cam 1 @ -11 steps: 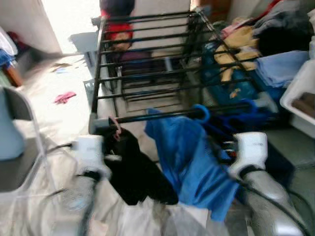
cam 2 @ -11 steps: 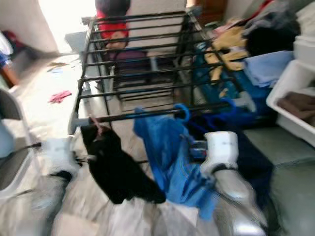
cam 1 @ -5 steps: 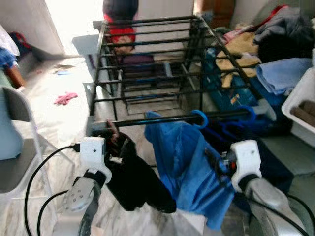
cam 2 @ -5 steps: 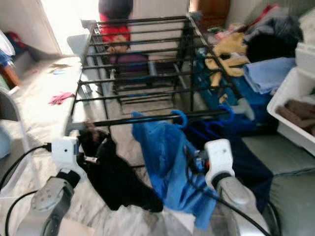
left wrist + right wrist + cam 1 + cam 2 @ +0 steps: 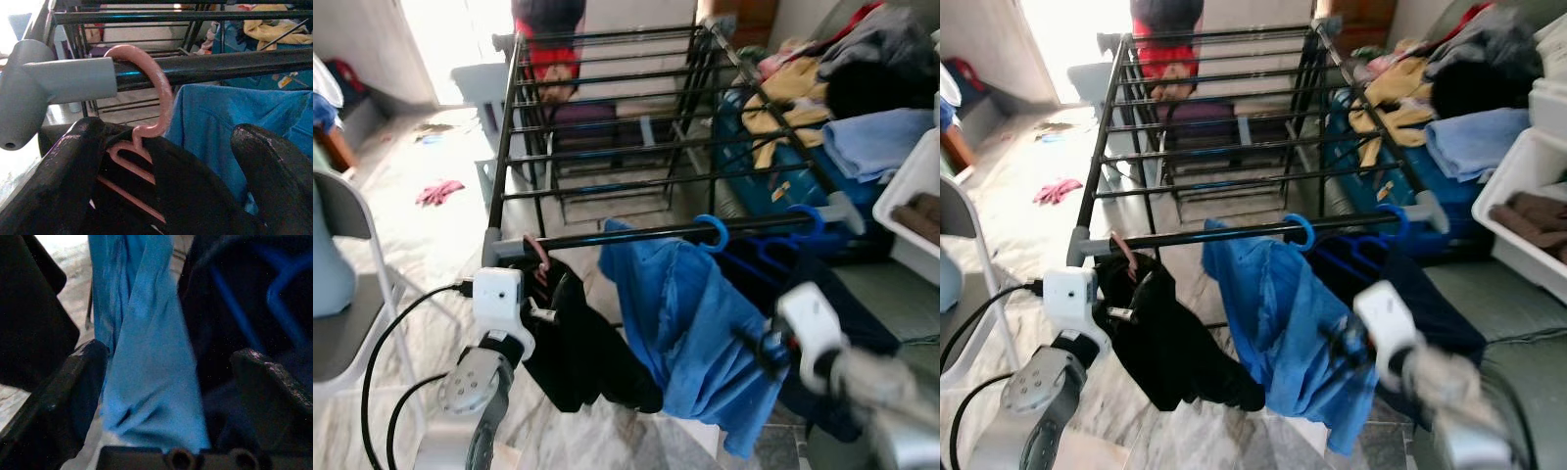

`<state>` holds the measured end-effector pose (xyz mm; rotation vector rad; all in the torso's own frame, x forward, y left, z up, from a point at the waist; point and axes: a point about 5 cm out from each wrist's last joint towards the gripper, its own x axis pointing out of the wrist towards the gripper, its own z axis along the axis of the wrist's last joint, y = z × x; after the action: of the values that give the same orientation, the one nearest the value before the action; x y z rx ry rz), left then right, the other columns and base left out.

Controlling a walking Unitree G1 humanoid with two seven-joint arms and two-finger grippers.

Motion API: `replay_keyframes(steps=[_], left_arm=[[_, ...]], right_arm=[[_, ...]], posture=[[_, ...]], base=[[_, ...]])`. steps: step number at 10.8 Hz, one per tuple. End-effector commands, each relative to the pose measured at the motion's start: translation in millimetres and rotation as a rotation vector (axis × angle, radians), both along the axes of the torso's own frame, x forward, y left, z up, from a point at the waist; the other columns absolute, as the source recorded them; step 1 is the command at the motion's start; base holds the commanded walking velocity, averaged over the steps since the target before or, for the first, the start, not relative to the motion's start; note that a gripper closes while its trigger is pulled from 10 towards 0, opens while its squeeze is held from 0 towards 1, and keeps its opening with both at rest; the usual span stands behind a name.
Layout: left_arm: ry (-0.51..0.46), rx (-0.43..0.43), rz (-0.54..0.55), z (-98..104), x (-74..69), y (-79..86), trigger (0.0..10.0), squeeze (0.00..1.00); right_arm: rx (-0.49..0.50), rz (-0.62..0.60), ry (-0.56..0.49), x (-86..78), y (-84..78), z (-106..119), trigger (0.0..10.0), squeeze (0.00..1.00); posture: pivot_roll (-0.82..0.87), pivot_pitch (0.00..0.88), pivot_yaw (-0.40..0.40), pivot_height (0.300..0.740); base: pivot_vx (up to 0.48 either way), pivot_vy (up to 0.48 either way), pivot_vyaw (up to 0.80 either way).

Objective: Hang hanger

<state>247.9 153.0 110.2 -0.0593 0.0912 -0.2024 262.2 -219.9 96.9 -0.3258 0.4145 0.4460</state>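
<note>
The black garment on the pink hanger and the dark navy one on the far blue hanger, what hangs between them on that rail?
A blue shirt on a blue hanger, between the black garment and the navy garment, seen in both eye views.

left gripper (image 5: 166,196) — fingers apart | right gripper (image 5: 181,396) — fingers apart, lowered

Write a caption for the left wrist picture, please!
Pink hanger hooked over the black rack bar, black garment between open end effector fingers.
</note>
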Motion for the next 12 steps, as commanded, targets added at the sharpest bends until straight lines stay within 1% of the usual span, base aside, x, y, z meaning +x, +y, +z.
replay_keyframes(steps=[1, 2, 3, 4, 6, 8, 10, 11, 12], left_arm=[[0.019, 0.012, -0.009, -2, -0.3, 1.4, 10.0, 0.0], [0.021, 0.014, -0.011, -2, -0.5, 1.1, 10.0, 0.0], [0.028, 0.016, -0.014, -1, -0.9, 1.5, 10.0, 0.0], [0.039, 0.021, -0.015, -2, -2.9, 2.4, 10.0, 0.0], [0.046, 0.033, -0.026, -2, -5.1, 2.5, 10.0, 0.0], [0.049, 0.042, -0.029, -1, -6.0, 4.4, 10.0, 0.0], [0.055, 0.048, -0.027, -2, -7.2, 6.6, 10.0, 0.0], [0.056, 0.051, -0.03, -1, -7.6, 6.8, 10.0, 0.0], [0.058, 0.053, -0.033, -1, -6.3, 6.5, 10.0, 0.0]], right_arm=[[-0.016, 0.061, -0.009, 6.7, -2.5, 1, 10.0, 0.0], [-0.026, 0.093, -0.005, 11.8, -5.6, 0, 10.0, 0.0], [-0.041, 0.135, 0.02, 20.3, -10.0, -2, 10.0, 0.0], [-0.048, 0.186, 0.046, 28.6, -10.5, -5, 10.0, 0.0], [-0.046, 0.306, 0.082, 40.7, -2.6, -14, 10.0, 0.0], [-0.062, 0.327, 0.082, 49.7, 4.9, -18, 10.0, 0.0], [-0.074, 0.347, 0.099, 53.2, 9.2, -27, 10.0, 0.0], [-0.055, 0.34, 0.093, 56.6, 12.0, -29, 8.4, 0.0], [0.04, 0.331, 0.084, 60.8, 21.9, -28, 0.0, 0.0]], posture=[[-0.09, 0.0, 0.052, 0.74], [-0.08, 0.0, 0.05, 0.74], [-0.08, 0.0, 0.049, 0.74], [-0.07, 0.0, 0.053, 0.74], [-0.05, 0.0, 0.059, 0.74], [-0.03, 0.0, 0.059, 0.74], [-0.02, 0.0, 0.061, 0.74], [-0.01, 0.0, 0.064, 0.74], [-0.01, 0.0, 0.07, 0.74]], base=[[0.0, 0.0, 0.0], [0.0, 0.0, 0.0], [0.0, 0.0, 0.0], [0.0, 0.0, 0.0], [0.0, 0.0, 0.0], [0.0, 0.0, 0.0], [0.0, 0.0, 0.0], [0.0, 0.0, 0.0], [0.0, 0.0, 0.0]])
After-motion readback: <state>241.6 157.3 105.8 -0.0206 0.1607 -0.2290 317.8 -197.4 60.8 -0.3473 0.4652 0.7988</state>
